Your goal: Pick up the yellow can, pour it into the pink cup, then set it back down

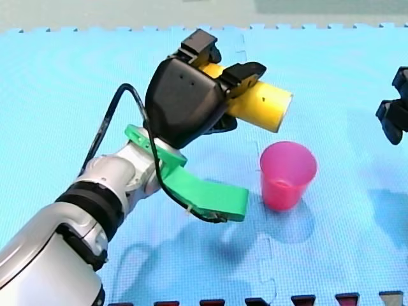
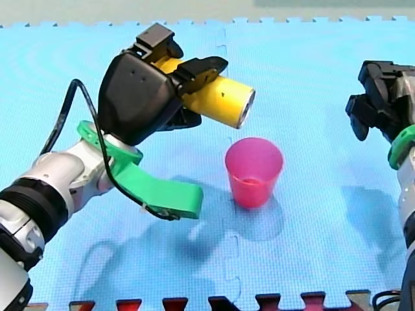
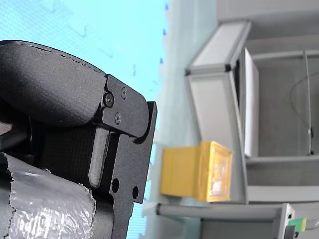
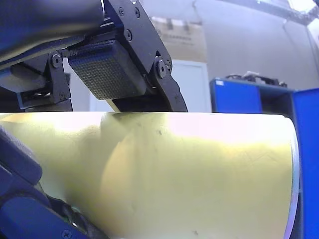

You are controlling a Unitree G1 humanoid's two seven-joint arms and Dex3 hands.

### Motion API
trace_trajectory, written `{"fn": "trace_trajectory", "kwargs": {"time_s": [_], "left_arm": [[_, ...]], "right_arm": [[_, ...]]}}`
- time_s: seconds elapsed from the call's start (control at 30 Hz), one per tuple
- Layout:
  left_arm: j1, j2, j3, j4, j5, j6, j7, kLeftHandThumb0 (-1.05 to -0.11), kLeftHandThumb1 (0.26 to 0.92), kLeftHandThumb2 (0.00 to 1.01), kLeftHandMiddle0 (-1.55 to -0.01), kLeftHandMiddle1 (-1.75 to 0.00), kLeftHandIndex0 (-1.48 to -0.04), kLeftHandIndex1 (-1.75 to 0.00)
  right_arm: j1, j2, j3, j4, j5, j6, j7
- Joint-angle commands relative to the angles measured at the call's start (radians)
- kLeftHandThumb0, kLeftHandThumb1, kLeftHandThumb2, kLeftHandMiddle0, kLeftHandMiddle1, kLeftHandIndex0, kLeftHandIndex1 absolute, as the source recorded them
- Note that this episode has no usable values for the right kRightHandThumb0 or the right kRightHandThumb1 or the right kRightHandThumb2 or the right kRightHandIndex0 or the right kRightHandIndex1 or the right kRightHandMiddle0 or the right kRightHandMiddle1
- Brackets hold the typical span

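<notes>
My left hand [image 1: 223, 64] is shut on the yellow can [image 1: 264, 102] and holds it in the air, tipped on its side. The can's open end points right and slightly down, above and a little left of the pink cup [image 1: 287, 175]. The cup stands upright on the mat, its rim just below the can's mouth. In the second wrist view the can [image 4: 199, 169] lies close under a black ribbed finger pad [image 4: 107, 69]. My right hand [image 2: 376, 97] is at the right edge above the mat, holding nothing.
Blue foam mat tiles [image 1: 331, 76] cover the whole surface, with a row of dark and red tabs along the near edge. A green bracket [image 1: 210, 197] and a black cable hang from my left wrist, low beside the cup.
</notes>
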Motion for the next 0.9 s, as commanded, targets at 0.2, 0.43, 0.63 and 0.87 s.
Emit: {"fn": "trace_trajectory", "kwargs": {"time_s": [0.2, 0.43, 0.63, 0.87], "left_arm": [[-0.018, 0.011, -0.028, -0.004, 0.036, 0.042, 0.054, -0.359, 0.836, 0.00, -0.78, -1.74, -1.32, -0.03], [-0.024, 0.013, -0.041, -0.002, 0.045, 0.057, 0.065, -0.357, 0.839, 0.00, -0.79, -1.73, -1.32, -0.03], [-0.027, 0.011, -0.056, 0.003, 0.060, 0.075, 0.076, -0.356, 0.841, 0.00, -0.80, -1.72, -1.32, -0.03], [-0.031, 0.014, -0.073, 0.001, 0.075, 0.099, 0.079, -0.351, 0.845, 0.00, -0.79, -1.72, -1.33, -0.04]], "right_arm": [[-0.002, -0.003, 0.003, 0.000, -0.005, -0.005, -0.007], [-0.001, -0.005, 0.005, 0.001, -0.008, -0.004, -0.009], [-0.001, -0.007, 0.008, 0.002, -0.010, -0.004, -0.011], [-0.001, -0.006, 0.008, 0.001, -0.010, -0.005, -0.012]]}}
